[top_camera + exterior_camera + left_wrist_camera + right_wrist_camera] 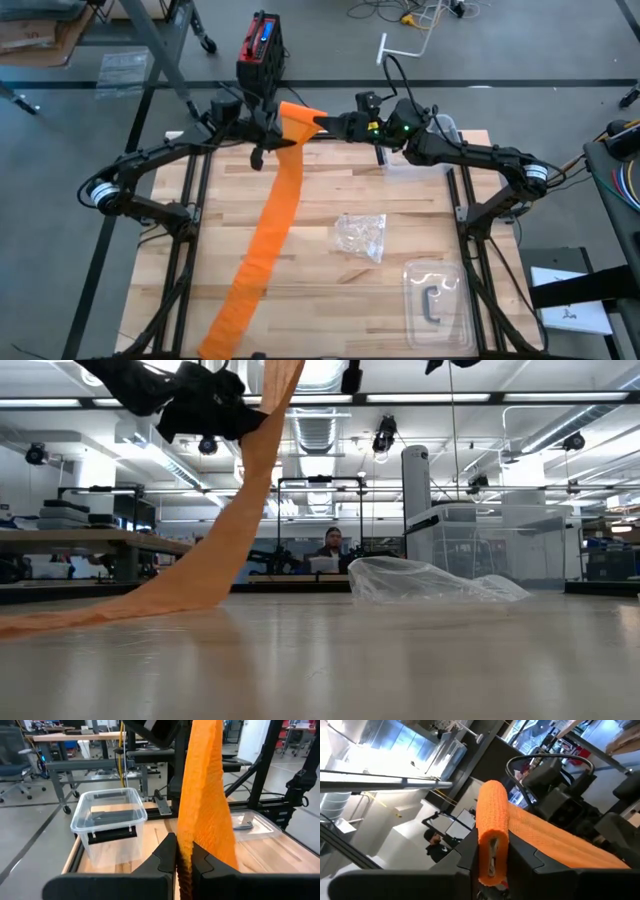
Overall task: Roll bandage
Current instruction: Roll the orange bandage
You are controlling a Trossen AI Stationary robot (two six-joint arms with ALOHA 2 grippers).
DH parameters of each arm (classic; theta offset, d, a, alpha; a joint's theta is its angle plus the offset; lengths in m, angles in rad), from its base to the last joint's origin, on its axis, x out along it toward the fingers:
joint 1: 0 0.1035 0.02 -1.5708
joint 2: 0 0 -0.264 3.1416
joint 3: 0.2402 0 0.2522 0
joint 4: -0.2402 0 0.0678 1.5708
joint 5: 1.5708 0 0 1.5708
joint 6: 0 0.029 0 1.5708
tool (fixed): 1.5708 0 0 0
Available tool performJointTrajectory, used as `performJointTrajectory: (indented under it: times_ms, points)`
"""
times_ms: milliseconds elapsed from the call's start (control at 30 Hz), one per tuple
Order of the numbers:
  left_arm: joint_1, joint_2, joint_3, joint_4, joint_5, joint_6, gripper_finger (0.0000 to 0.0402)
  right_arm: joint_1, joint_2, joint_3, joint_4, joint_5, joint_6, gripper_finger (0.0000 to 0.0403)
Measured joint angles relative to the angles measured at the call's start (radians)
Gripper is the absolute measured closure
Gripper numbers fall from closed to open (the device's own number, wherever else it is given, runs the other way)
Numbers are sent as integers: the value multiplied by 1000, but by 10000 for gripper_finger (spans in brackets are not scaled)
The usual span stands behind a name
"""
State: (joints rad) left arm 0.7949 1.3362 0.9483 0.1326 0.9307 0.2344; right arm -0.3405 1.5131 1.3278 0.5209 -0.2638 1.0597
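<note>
Rolling looked barely begun: the right gripper (492, 851) clamped the bandage (278, 210) at its small rolled end, the left gripper (184, 857) pinched the strip beside it above the table's far edge, the tail trailing across the table (330, 290); next, probably more turns

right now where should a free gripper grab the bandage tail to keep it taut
Pinch the bandage mid-strip, where it slopes clear of the table. Come across its width, fingers on the flat faces; the rolled end and the strip just below it are already clamped.

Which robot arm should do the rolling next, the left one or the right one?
Probably the right. The right gripper is shut on the bright orange fabric bandage at its already rolled end, so it could turn it. The left gripper pinches the flat strip just below, keeping it taut.
</note>
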Motion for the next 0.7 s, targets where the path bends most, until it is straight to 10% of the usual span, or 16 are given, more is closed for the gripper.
performJointTrajectory:
  times_ms: [367, 700]
  points:
    - [27, -54, -18, -29, -96, 14, 401, 0, -3, 24, -138, -8, -86, 338]
    - [46, -229, -17, -191, -81, 43, 396, 0, -5, 26, -195, 1, -739, 352]
